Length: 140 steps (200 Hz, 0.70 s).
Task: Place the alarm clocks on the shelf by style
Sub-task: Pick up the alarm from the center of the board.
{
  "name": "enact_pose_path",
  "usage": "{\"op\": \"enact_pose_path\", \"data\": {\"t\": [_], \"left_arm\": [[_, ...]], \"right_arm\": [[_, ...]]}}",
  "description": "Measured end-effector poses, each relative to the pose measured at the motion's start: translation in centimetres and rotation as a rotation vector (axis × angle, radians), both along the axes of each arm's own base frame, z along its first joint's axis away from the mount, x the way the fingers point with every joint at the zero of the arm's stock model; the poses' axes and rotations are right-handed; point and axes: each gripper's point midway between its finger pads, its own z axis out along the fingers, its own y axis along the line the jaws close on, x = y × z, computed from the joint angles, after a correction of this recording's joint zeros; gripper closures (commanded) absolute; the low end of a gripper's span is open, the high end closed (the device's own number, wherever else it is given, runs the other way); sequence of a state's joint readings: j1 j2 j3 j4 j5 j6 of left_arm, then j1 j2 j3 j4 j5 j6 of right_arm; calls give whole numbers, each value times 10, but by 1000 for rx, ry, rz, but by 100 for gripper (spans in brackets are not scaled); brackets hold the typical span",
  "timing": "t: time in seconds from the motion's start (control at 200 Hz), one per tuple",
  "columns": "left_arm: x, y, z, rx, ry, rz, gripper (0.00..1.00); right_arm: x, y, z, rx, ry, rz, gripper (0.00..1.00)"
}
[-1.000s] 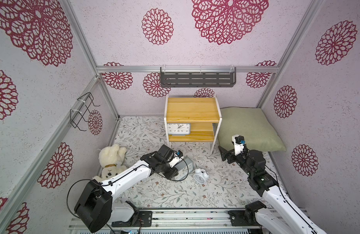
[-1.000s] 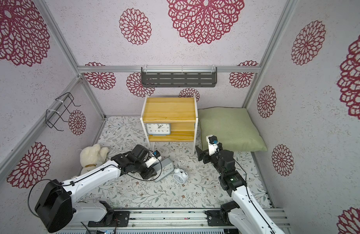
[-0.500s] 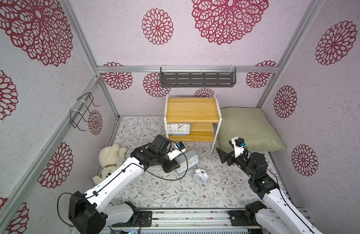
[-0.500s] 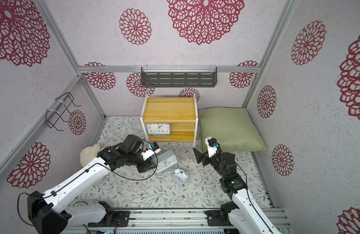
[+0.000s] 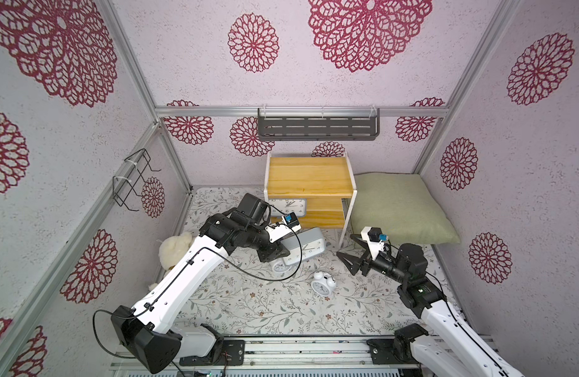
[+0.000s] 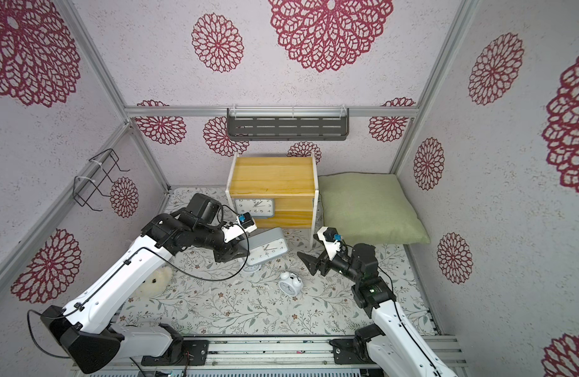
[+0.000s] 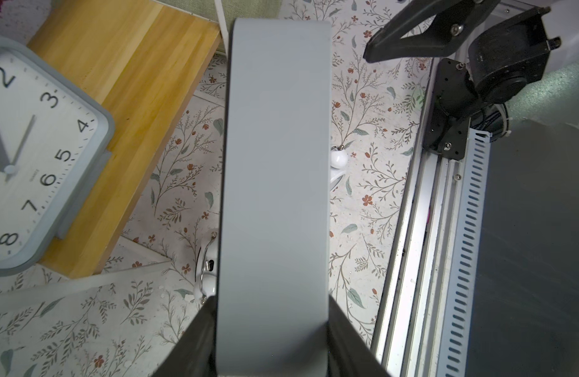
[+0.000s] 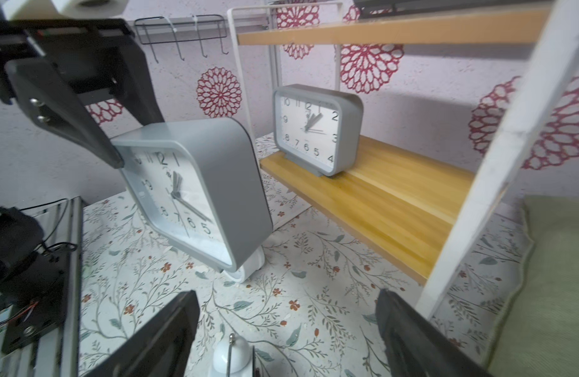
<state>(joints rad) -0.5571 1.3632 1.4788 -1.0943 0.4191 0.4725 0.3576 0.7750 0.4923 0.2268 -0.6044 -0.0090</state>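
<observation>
Since the left gripper (image 5: 280, 253) clamps the grey clock (image 5: 306, 249) by one end, tilted in the air off the shelf's (image 5: 309, 178) lower front edge, it could pivot, clip that board or topple the shelved clock (image 5: 289, 207) at its left end. The right gripper (image 5: 344, 244) gapes wide, empty.

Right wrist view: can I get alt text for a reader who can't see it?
The left claw holds a grey clock tilted over the floral mat, beside the shelf, where a second grey clock stands on the lower board. The right claw is open in the foreground, a white bell clock's top showing between its jaws.
</observation>
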Motion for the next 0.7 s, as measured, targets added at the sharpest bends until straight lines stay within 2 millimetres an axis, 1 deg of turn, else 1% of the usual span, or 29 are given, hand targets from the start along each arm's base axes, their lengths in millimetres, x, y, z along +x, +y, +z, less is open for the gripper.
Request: {"op": "enact_pose_path", "data": {"t": [0.175,0.43,0.545,0.7], "left_arm": [[-2,-5,3,4,-3,-94,83],[0,-16,7,2,-20,-207,82],[-5,-19,3,0,-14,-261,81],[-11,-22,2,-5,-6,-313,80]], "right_arm": [[-10,12,-1,11,24,107,8],[-22,20,4,20,10,202,8],[-24,22,4,18,8,221,9],[-24,25,13,25,-2,252,13]]}}
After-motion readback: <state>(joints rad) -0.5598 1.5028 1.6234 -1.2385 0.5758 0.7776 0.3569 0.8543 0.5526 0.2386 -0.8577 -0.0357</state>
